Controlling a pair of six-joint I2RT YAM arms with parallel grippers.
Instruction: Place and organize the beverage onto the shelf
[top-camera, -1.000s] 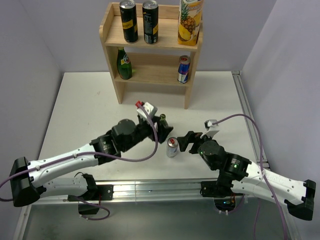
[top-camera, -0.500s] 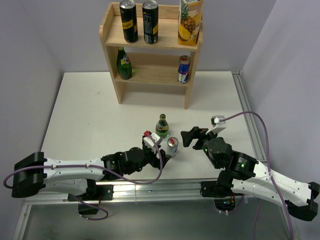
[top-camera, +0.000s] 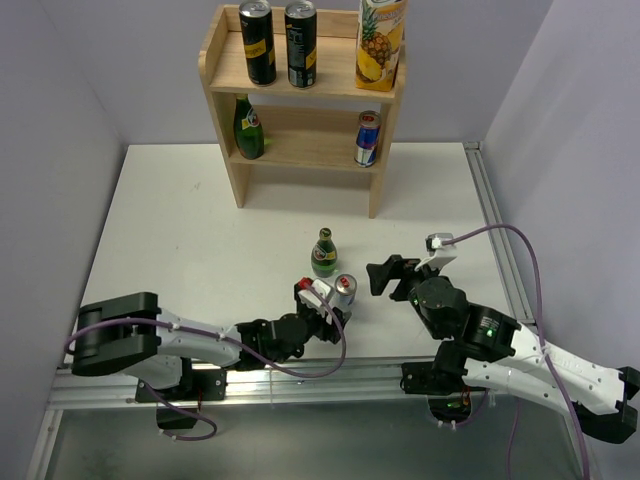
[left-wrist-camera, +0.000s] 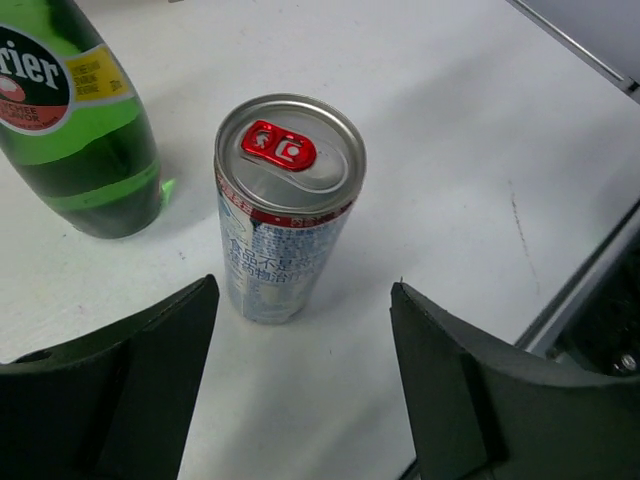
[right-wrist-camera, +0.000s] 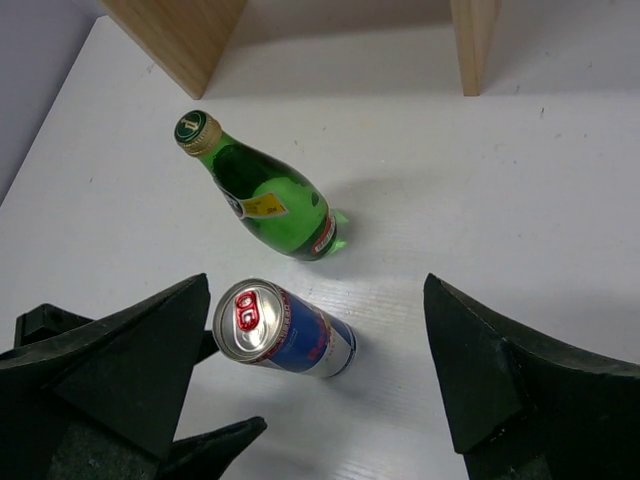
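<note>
Left gripper (top-camera: 327, 306): my jaws are partly apart and I hold nothing. The slim can (left-wrist-camera: 286, 215), blue and silver, stands upright just past my left fingers (left-wrist-camera: 140, 385). It is centred on the gap between them and touches neither pad. Bare table (left-wrist-camera: 450, 120) shows on both sides of it. The green bottle (left-wrist-camera: 82, 135) stands upright beyond the finger on that view's left. It is just beside the can but apart from it.

Right gripper (top-camera: 386, 272): jaws wide, nothing held. In the right wrist view both drinks sit ahead of my right fingers (right-wrist-camera: 525, 385), inside the span between them. The can is nearer and close to the finger on that view's left. The bottle is further out. Neither touches a pad.

Writing:
- Bottle label reads "rier" in white on dark, and the frame edge cuts off the rest.
- The yellow patch beside it has print too small to read.
- The can has a red pull tab, a red band under the rim and columns of fine print on the silver side. I can't read it.
- The bottle cap is green on top with a gold edge. Its mark isn't legible.

The shelf (top-camera: 238, 180) is well beyond both sets of fingers.
- Top tier: a black can (top-camera: 258, 42) with yellow marks, just beside a second black can (top-camera: 300, 44), and a juice carton (top-camera: 380, 42) with a pineapple printed on it.
- Lower tier: a second green bottle (top-camera: 248, 127) by one side panel and a second slim can (top-camera: 368, 139) by the other.
</note>
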